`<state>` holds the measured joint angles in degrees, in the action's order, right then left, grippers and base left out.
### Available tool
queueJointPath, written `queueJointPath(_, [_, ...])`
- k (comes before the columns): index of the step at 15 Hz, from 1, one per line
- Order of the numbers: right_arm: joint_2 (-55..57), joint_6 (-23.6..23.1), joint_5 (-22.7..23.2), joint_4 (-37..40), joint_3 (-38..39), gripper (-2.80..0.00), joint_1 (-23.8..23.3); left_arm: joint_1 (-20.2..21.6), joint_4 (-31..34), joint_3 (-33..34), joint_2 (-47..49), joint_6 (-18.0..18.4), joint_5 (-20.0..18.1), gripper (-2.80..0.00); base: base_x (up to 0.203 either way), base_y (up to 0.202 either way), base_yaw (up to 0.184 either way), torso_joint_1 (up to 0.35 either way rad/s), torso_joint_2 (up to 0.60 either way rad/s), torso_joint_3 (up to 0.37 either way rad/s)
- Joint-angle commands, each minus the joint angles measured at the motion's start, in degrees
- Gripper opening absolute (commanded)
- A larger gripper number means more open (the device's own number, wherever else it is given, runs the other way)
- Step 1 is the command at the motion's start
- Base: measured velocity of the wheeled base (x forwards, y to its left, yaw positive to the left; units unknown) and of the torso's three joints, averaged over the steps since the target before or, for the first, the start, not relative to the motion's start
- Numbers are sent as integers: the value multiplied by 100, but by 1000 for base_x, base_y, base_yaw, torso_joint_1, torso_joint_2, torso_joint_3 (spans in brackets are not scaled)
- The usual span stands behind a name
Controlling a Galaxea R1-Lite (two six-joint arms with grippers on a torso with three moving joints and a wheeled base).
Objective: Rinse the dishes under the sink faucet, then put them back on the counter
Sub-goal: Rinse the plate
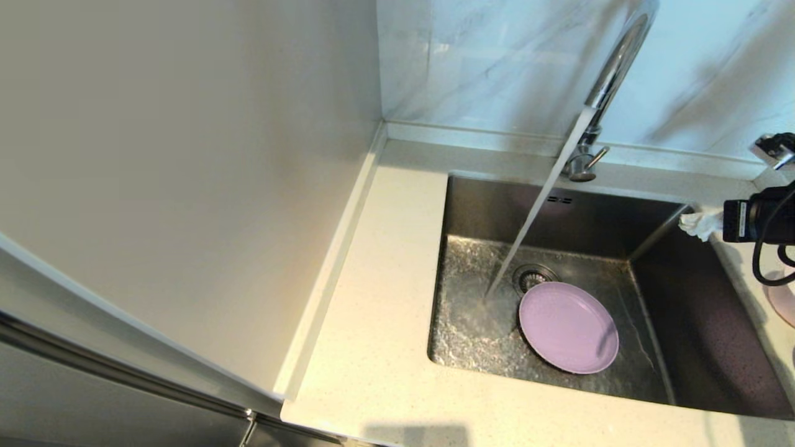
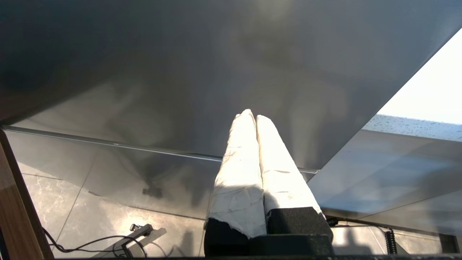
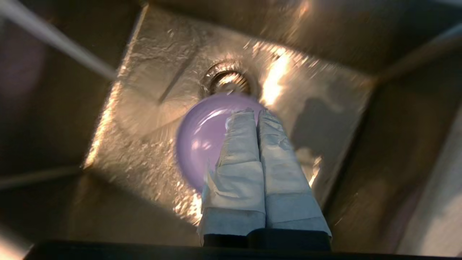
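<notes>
Your plate (image 1: pixel 568 327) lies flat on the floor of the sink (image 1: pixel 702 347), just beside the drain (image 1: pixel 533 275) and on the side nearer you. The faucet (image 1: pixel 612 74) is running, and its stream (image 1: pixel 534 217) lands on the sink floor just to the left of the plate, not on it, so by my reading the plate is not being rinsed where it lies.

Your right gripper (image 3: pixel 257 115) is the nearer one. It hangs above the right end of the sink, by the rim, and in the head view only its taped tip (image 1: pixel 700 223) and wrist camera show at the right edge. Its fingers (image 3: pixel 240 144) are pressed together and hold nothing. From them the plate lies down and to the left, well below; in the right wrist view the fingertips sit over the plate's far edge with the drain beyond.

The plate is round, so no long axis matters. What counts is the rim: the plate lies flat, and I expect you will need to spread the fingers and come in at its right edge to pinch it.

Your left gripper (image 2: pixel 251 115) is parked below the counter (image 1: pixel 372 347) beside a steel panel, fingers closed and empty, out of the head view.

A pinkish round shape (image 1: pixel 784 298) shows on the counter at the far right; I cannot tell what it is.
</notes>
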<state>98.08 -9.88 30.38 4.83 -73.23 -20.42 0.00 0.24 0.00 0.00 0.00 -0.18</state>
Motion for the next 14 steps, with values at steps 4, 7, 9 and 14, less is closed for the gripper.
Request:
queueJointPath(4, [439,-968,-980,-150,36,-280,-27,0,2,0,0,0,0,-280,0,0,0,0,0,0])
queueJointPath(7, [648,-1866,-1003,-132,153,-280,-67,0,2,0,0,0,1,-280,0,0,0,0,0,0])
queueJointPath(9, [825,-2322,-1070,-150,345,-280,120,0,2,0,0,0,1,-280,0,0,0,0,0,0])
queueJointPath(14, [1526,-3661,-1610,-112,271,-280,335,0,2,0,0,0,1,-280,0,0,0,0,0,0])
